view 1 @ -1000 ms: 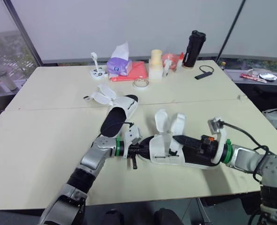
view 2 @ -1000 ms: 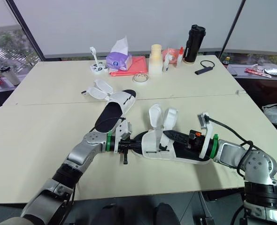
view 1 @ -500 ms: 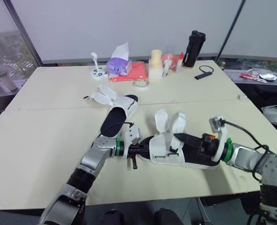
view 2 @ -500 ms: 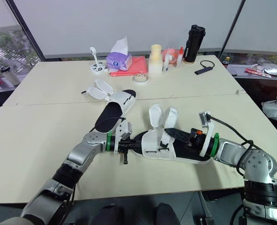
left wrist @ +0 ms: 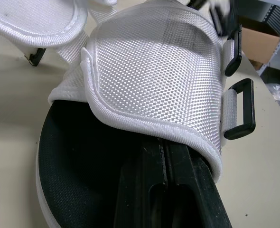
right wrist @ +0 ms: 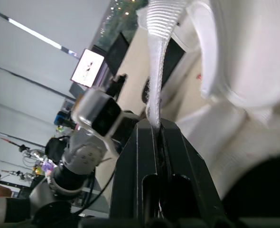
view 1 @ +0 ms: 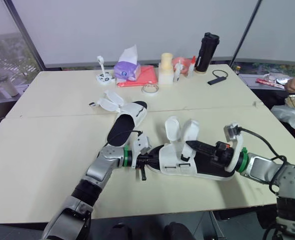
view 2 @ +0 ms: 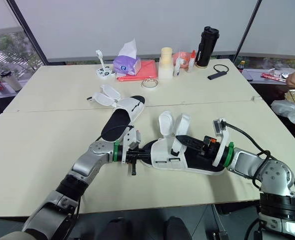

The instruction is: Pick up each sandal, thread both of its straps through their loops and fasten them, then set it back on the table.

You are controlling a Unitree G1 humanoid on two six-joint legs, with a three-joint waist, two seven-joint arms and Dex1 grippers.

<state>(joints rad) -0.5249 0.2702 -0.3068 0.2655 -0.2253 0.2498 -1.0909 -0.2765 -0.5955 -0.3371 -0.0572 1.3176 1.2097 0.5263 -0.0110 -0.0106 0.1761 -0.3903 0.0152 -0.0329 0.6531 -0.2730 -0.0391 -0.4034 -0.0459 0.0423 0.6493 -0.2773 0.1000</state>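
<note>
We count two sandals, a near sandal (view 2: 162, 149) and a far sandal (view 2: 118, 122), plus one tissue pack (view 2: 126, 65), one black flask (view 2: 207, 47), one tape roll (view 2: 148, 83) and one red cloth (view 2: 145, 71).

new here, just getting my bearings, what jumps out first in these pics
A sandal near the front of the table, with both grippers on it: the left gripper pushed under its upper, the right gripper pinching a raised strap. A second sandal lies open behind it.
</note>
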